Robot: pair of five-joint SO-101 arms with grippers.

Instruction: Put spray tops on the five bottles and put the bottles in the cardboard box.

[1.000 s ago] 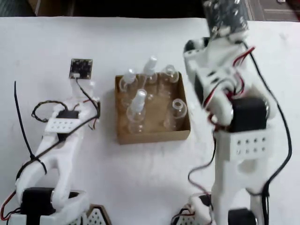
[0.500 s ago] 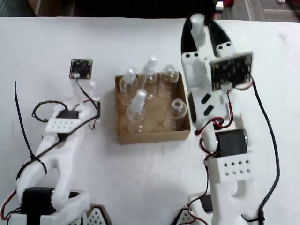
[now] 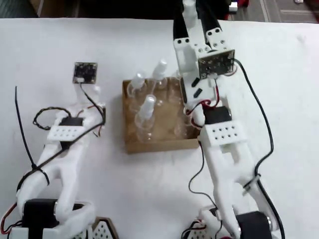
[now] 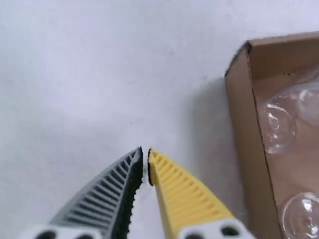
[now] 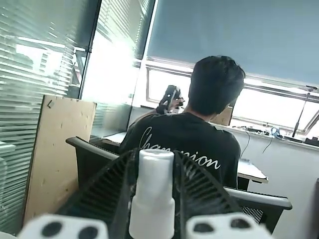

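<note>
Looking down, the right gripper (image 3: 192,20) is pinching a white spray top (image 3: 189,7) beyond the far edge of the cardboard box (image 3: 159,145). Clear bottles (image 3: 147,117) are standing inside the box, three of them capped white. At the left wrist, the left gripper (image 4: 145,162) is resting pressed together just beside the box. At the right wrist, the cylindrical top is sitting upright between ribbed fingers.

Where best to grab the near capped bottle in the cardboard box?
Probably by its spray top or neck, coming straight down. The bottle stands upright in the cardboard box. The walls and the other bottles crowd its body, so a side approach looks blocked.
</note>
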